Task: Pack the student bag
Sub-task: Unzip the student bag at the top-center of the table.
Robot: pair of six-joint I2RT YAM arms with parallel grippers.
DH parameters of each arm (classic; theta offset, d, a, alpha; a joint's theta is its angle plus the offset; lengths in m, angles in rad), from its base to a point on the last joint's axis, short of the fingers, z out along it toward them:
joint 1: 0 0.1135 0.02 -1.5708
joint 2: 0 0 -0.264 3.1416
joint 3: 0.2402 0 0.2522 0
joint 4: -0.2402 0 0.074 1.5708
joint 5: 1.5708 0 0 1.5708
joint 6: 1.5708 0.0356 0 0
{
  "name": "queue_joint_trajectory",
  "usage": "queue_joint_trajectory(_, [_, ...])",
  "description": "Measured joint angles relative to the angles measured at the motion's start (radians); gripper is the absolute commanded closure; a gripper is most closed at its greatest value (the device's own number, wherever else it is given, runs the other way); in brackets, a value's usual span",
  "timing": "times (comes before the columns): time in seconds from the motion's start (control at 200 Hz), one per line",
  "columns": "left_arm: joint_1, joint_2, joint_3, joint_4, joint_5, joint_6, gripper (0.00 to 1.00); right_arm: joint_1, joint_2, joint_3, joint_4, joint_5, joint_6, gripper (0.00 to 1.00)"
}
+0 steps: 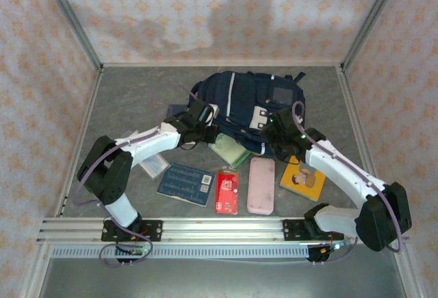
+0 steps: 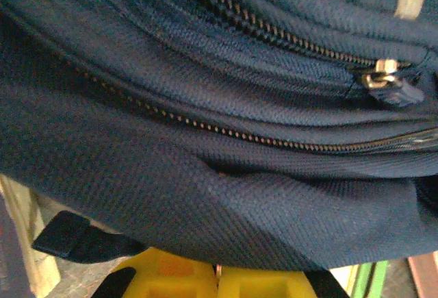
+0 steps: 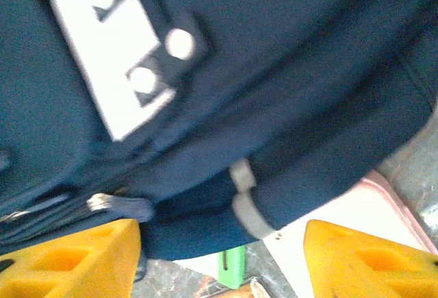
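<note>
Student bag (image 1: 239,103) on table (image 1: 137,99) toward 12 o'clock, notebook (image 1: 231,153) at its 6 o'clock edge, nearer row from 7 to 4 o'clock: booklet (image 1: 185,183), packet (image 1: 227,192), pencil case (image 1: 261,185), picture book (image 1: 302,179).

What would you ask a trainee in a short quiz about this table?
1. True or false: the student bag lies nearer the arm bases than the red packet.
2. Which gripper has its fingers apart? A: left gripper. B: right gripper.
3. Fill in: between the red packet and the yellow book lies a ___ case.
Key: 1 false; 2 B; 3 pink.
</note>
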Motion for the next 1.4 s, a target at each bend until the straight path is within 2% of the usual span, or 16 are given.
queue_joint_trajectory(0.045, [0.000,0.005,0.006,-0.008,0.005,-0.008,1.00,0.000,0.005,-0.032,0.027,-0.010,0.042,0.22])
queue_joint_trajectory(0.11, [-0.002,0.005,0.008,-0.019,0.008,-0.017,1.00,0.000,0.015,-0.064,0.080,-0.017,0.082,0.21])
queue_joint_trajectory(0.19, [-0.006,0.005,0.008,-0.029,0.012,-0.018,1.00,-0.007,0.042,-0.092,0.155,-0.027,0.114,0.24])
queue_joint_trajectory(0.26, [-0.013,0.005,0.008,-0.033,0.016,-0.023,1.00,-0.023,0.083,-0.097,0.205,-0.029,0.131,0.31])
queue_joint_trajectory(0.31, [-0.018,0.005,0.008,-0.034,0.017,-0.026,1.00,-0.037,0.114,-0.097,0.232,-0.030,0.127,0.39])
queue_joint_trajectory(0.425, [-0.022,0.005,0.008,-0.035,0.022,-0.026,1.00,-0.075,0.166,-0.097,0.266,-0.035,0.122,0.67])
queue_joint_trajectory(0.505, [-0.022,0.005,0.008,-0.035,0.027,-0.026,1.00,-0.109,0.177,-0.097,0.276,-0.039,0.092,0.84])
queue_joint_trajectory(0.62, [-0.028,0.005,0.007,-0.036,0.040,-0.025,1.00,-0.167,0.175,-0.097,0.298,-0.039,0.043,1.00])
queue_joint_trajectory(0.996, [-0.041,0.033,0.050,-0.081,0.055,-0.013,1.00,-0.327,0.222,0.013,0.219,-0.048,-0.145,1.00])
queue_joint_trajectory(1.276, [-0.032,0.049,0.103,-0.137,0.054,0.011,1.00,-0.382,0.261,0.109,0.147,-0.050,-0.258,1.00])
queue_joint_trajectory(1.401, [-0.026,0.055,0.149,-0.185,0.054,0.013,1.00,-0.383,0.263,0.181,0.080,-0.058,-0.288,0.65])
